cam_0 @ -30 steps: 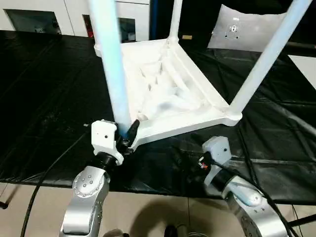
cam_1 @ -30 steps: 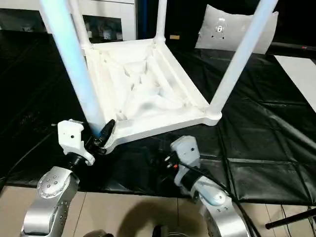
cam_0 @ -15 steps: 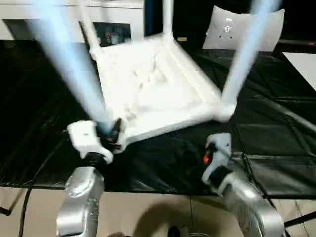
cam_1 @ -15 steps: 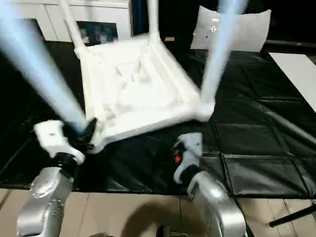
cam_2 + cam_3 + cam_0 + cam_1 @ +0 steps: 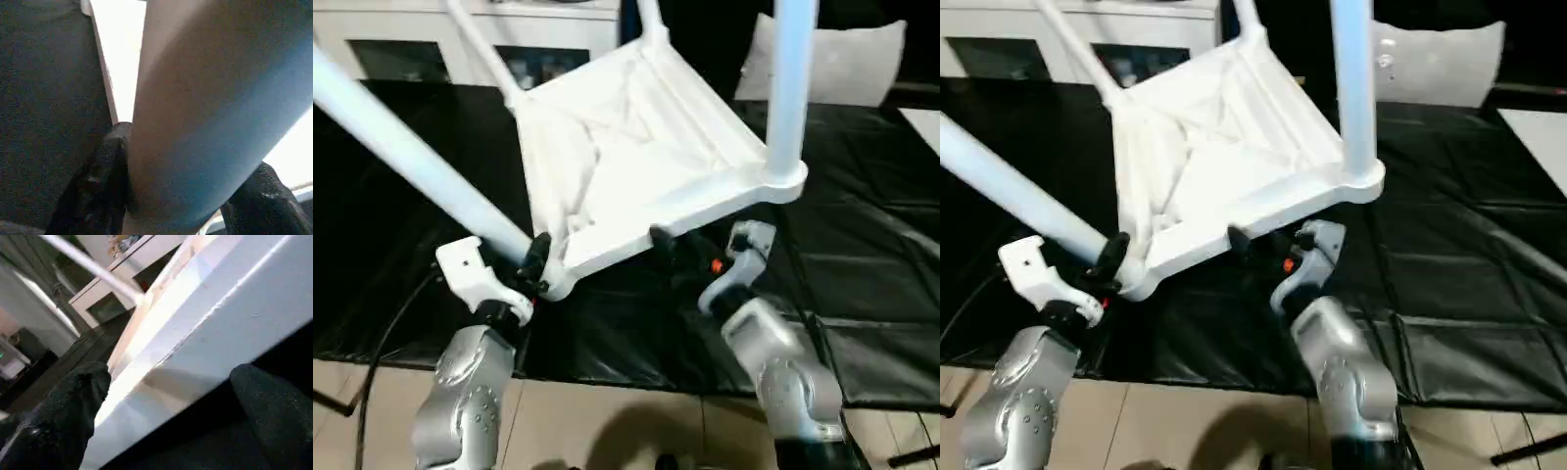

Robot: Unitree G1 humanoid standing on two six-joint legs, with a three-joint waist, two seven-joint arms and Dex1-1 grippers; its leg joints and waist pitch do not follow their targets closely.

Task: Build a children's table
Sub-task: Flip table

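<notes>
The white plastic square table top (image 5: 636,147) lies ribbed side up, tilted on the black padded work surface (image 5: 401,206), and I count four white tapered tube legs seated, so I judge only righting it remains. My left gripper (image 5: 530,269) clamps the near-left leg (image 5: 401,157) at its base; my right gripper (image 5: 677,257) is spread wide at the near edge, holding nothing.

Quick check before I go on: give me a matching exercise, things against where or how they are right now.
Things:
1 left gripper
2 right gripper
3 table top
4 work surface

States:
A black, padded, under everything
B tilted, ribbed underside showing
C closed on a leg near its corner socket
D open at the top's near edge

Pairs: 1-C, 2-D, 3-B, 4-A
</notes>
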